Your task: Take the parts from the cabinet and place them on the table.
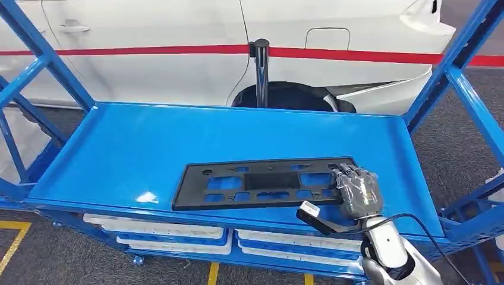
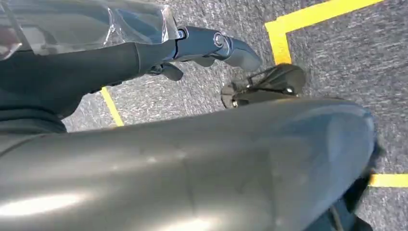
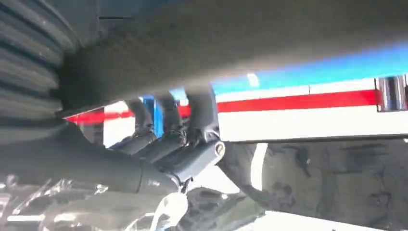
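A flat black plastic panel (image 1: 255, 184) with several cut-outs lies near the front edge of the blue shelf (image 1: 119, 154). My right hand (image 1: 358, 191) sits on the panel's right end, fingers laid over its top. In the right wrist view those fingers (image 3: 183, 149) hook around the edge of the dark panel (image 3: 240, 43), gripping it. My left hand (image 2: 207, 45) hangs beside my body above the grey floor and holds nothing, its fingers loosely apart.
Slanted blue frame struts (image 1: 463, 65) flank the shelf on both sides. White bins (image 1: 172, 228) sit on the level below. Behind the shelf stand a white car (image 1: 178, 35) and a black post (image 1: 260, 65) with a red barrier tape. Yellow lines (image 2: 284, 33) mark the floor.
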Controlling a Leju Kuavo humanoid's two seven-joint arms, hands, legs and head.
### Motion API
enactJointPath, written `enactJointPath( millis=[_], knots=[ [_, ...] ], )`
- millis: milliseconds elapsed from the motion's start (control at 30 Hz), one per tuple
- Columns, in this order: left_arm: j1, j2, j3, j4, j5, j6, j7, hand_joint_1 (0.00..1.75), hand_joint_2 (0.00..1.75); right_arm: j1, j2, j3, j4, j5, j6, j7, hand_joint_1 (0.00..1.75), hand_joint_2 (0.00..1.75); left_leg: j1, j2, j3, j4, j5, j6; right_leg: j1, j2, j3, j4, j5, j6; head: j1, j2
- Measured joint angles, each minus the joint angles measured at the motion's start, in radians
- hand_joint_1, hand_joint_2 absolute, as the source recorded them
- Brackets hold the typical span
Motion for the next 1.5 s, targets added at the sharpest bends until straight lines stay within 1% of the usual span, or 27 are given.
enactJointPath(
  millis=[33,100,133,233,300,333,433,467,500,533,567,600,633,733,833,933,967,1000,1033,1067,1133,1167,1267,1333,1400,1467,1500],
  knots=[
    [0.000,0.000,0.000,0.000,0.000,0.000,-0.003,0.00,0.00,-0.001,0.003,-0.003,0.000,-0.016,-0.007,-0.003,1.75,1.75,0.000,0.000,0.025,-0.058,0.036,0.003,0.000,0.002,0.001,0.000,0.000,0.000,0.000,0.000],
    [-0.003,0.001,0.000,0.000,0.000,0.000,-0.013,0.00,0.00,-0.010,0.008,-0.011,-0.002,-0.041,-0.015,-0.006,1.75,1.75,0.000,0.000,0.122,-0.259,0.129,0.012,0.000,0.004,0.005,0.000,-0.001,0.002,0.000,0.000],
    [-0.007,0.001,0.000,0.000,0.000,0.000,-0.021,0.00,0.00,-0.016,0.013,-0.014,-0.006,-0.070,-0.022,-0.007,1.75,1.75,-0.002,-0.001,0.151,-0.329,0.139,0.018,0.002,0.004,0.005,0.000,-0.002,0.004,0.000,0.000],
    [-0.012,0.002,0.000,0.000,0.000,0.000,-0.037,0.00,0.00,-0.036,0.016,-0.018,-0.038,-0.175,-0.024,-0.003,1.75,1.75,-0.012,0.000,0.146,-0.329,0.141,0.024,0.004,0.005,0.003,-0.002,0.000,0.020,0.003,0.000],
    [-0.014,0.002,0.000,0.000,0.000,0.000,-0.050,0.00,0.00,-0.055,0.014,-0.027,-0.081,-0.263,-0.022,0.012,1.75,1.75,-0.005,0.003,0.154,-0.345,0.155,0.043,0.001,0.007,-0.001,-0.002,-0.003,0.034,0.003,0.000],
    [-0.014,0.003,0.000,0.000,0.000,0.000,-0.056,0.00,1.75,-0.058,0.013,-0.035,-0.101,-0.314,-0.031,0.011,1.75,1.75,-0.005,0.005,0.156,-0.348,0.157,0.049,0.002,0.004,-0.010,0.027,-0.026,0.035,0.005,0.000],
    [-0.009,0.005,0.000,0.000,0.000,0.002,-0.066,0.00,1.75,-0.054,0.008,-0.058,-0.168,-0.525,-0.107,-0.023,1.75,1.75,-0.008,0.005,0.156,-0.347,0.157,0.056,0.002,0.004,-0.112,0.262,-0.145,0.038,0.005,0.000],
    [-0.002,0.005,0.000,0.000,0.000,0.002,-0.066,0.00,1.75,-0.050,0.006,-0.069,-0.193,-0.603,-0.139,-0.041,1.75,1.75,-0.009,0.005,0.155,-0.346,0.157,0.056,0.002,0.004,-0.140,0.320,-0.159,0.040,0.005,0.000],
    [0.004,0.005,0.001,0.000,0.001,0.002,-0.069,0.00,1.75,-0.050,0.006,-0.082,-0.215,-0.666,-0.167,-0.058,1.75,1.75,-0.008,0.004,0.156,-0.346,0.156,0.057,0.002,0.004,-0.144,0.324,-0.148,0.041,0.005,0.000],
    [0.008,0.005,0.001,0.000,0.002,0.002,-0.073,0.00,1.75,-0.050,0.006,-0.094,-0.233,-0.721,-0.190,-0.078,1.75,1.75,-0.008,0.003,0.157,-0.346,0.155,0.056,0.001,0.004,-0.125,0.281,-0.115,0.042,0.005,0.000],
    [0.010,0.005,0.002,0.000,0.002,0.002,-0.076,0.00,0.00,-0.051,0.004,-0.104,-0.248,-0.782,-0.209,-0.102,1.75,1.75,-0.005,0.001,0.159,-0.344,0.153,0.053,-0.001,0.003,-0.087,0.200,-0.069,0.042,0.005,0.000],
    [0.010,0.005,0.003,0.000,0.003,0.002,-0.078,0.00,0.00,-0.051,0.003,-0.116,-0.264,-0.853,-0.230,-0.134,1.75,1.75,-0.003,-0.001,0.162,-0.340,0.149,0.049,-0.003,0.001,-0.040,0.102,-0.023,0.044,0.005,0.000],
    [0.010,0.005,0.004,0.000,0.004,0.002,-0.080,0.00,1.75,-0.050,0.003,-0.126,-0.281,-0.920,-0.251,-0.165,1.75,1.75,-0.005,-0.001,0.160,-0.335,0.143,0.042,-0.007,-0.002,-0.005,0.018,-0.001,0.047,0.006,0.000],
    [0.010,0.006,0.006,0.000,0.006,0.002,-0.082,0.00,1.75,-0.047,0.003,-0.148,-0.328,-1.025,-0.280,-0.217,1.75,1.75,-0.015,-0.001,0.155,-0.331,0.139,0.034,-0.002,0.007,-0.004,0.010,-0.010,0.029,0.004,0.000],
    [0.011,0.007,0.012,0.000,0.008,0.002,-0.074,0.00,1.75,-0.016,0.004,-0.169,-0.382,-1.189,-0.288,-0.316,1.75,1.75,-0.007,-0.001,0.145,-0.311,0.121,0.020,-0.004,0.004,-0.001,0.007,-0.008,0.013,0.004,0.000],
    [0.011,0.007,0.024,0.000,0.009,0.000,-0.066,0.00,1.75,0.019,0.011,-0.174,-0.419,-1.297,-0.279,-0.407,1.75,1.75,-0.003,0.000,0.043,-0.077,0.005,0.003,-0.003,0.003,-0.002,0.007,-0.009,0.003,0.002,0.000],
    [0.011,0.007,0.027,0.000,0.010,0.000,-0.064,0.00,1.75,0.031,0.016,-0.174,-0.426,-1.308,-0.276,-0.422,1.75,1.75,-0.003,0.000,0.008,-0.005,-0.017,0.002,-0.002,0.003,-0.002,0.007,-0.010,0.002,0.002,0.000],
    [0.011,0.008,0.029,0.000,0.011,0.000,-0.064,0.00,1.75,0.043,0.020,-0.174,-0.431,-1.315,-0.275,-0.434,1.75,1.75,-0.003,0.000,-0.006,0.018,-0.015,0.003,-0.002,0.004,-0.001,0.007,-0.010,0.002,0.002,0.000],
    [0.011,0.008,0.031,0.000,0.013,0.000,-0.065,0.00,1.75,0.054,0.024,-0.174,-0.436,-1.318,-0.274,-0.444,1.75,1.75,-0.003,0.000,0.002,-0.011,0.009,0.005,-0.001,0.005,0.000,0.007,-0.010,0.002,0.002,0.000],
    [0.011,0.008,0.035,0.000,0.013,0.000,-0.068,0.00,1.75,0.064,0.029,-0.174,-0.444,-1.327,-0.272,-0.455,1.75,1.75,-0.003,0.000,0.037,-0.085,0.051,0.010,-0.001,0.006,0.002,0.007,-0.011,0.002,0.002,0.000],
    [0.010,0.008,0.039,0.000,0.015,0.000,-0.079,0.00,1.75,0.083,0.037,-0.174,-0.457,-1.341,-0.265,-0.490,1.75,1.75,-0.007,-0.001,0.131,-0.291,0.142,0.026,0.001,0.007,0.005,0.007,-0.012,0.004,0.002,0.000],
    [0.008,0.008,0.042,0.000,0.013,0.000,-0.080,0.00,1.75,0.093,0.042,-0.174,-0.461,-1.351,-0.260,-0.507,1.75,1.75,-0.012,-0.001,0.148,-0.328,0.134,0.030,0.006,0.007,0.004,0.008,-0.013,0.007,0.002,0.000],
    [0.011,0.008,0.051,0.000,0.010,0.000,-0.072,0.00,1.75,0.125,0.057,-0.174,-0.466,-1.368,-0.245,-0.538,1.75,1.75,-0.020,0.000,0.144,-0.327,0.136,0.033,0.002,0.006,0.005,0.004,-0.014,0.020,0.002,0.000],
    [0.010,0.008,0.053,0.000,0.011,0.000,-0.068,0.00,1.75,0.140,0.062,-0.173,-0.469,-1.368,-0.239,-0.550,1.75,1.75,-0.008,0.002,0.159,-0.347,0.150,0.045,-0.002,0.005,0.005,0.014,-0.024,0.031,0.002,0.000],
    [0.008,0.010,0.056,0.000,0.022,0.004,-0.072,0.00,1.75,0.147,0.066,-0.172,-0.473,-1.367,-0.236,-0.555,1.75,1.75,-0.008,0.002,0.160,-0.348,0.151,0.054,0.003,0.005,-0.042,0.123,-0.096,0.032,0.005,0.000],
    [0.009,0.010,0.064,0.000,0.039,0.011,-0.078,0.00,1.75,0.165,0.069,-0.172,-0.474,-1.366,-0.240,-0.555,1.75,1.75,-0.009,0.002,0.159,-0.348,0.151,0.055,0.002,0.005,-0.121,0.293,-0.168,0.037,0.006,0.000],
    [0.010,0.010,0.067,0.000,0.035,0.011,-0.071,0.00,1.75,0.173,0.072,-0.171,-0.474,-1.367,-0.241,-0.555,1.75,1.75,-0.009,0.001,0.159,-0.347,0.151,0.054,0.002,0.005,-0.141,0.334,-0.171,0.038,0.005,0.000]
  ],
)
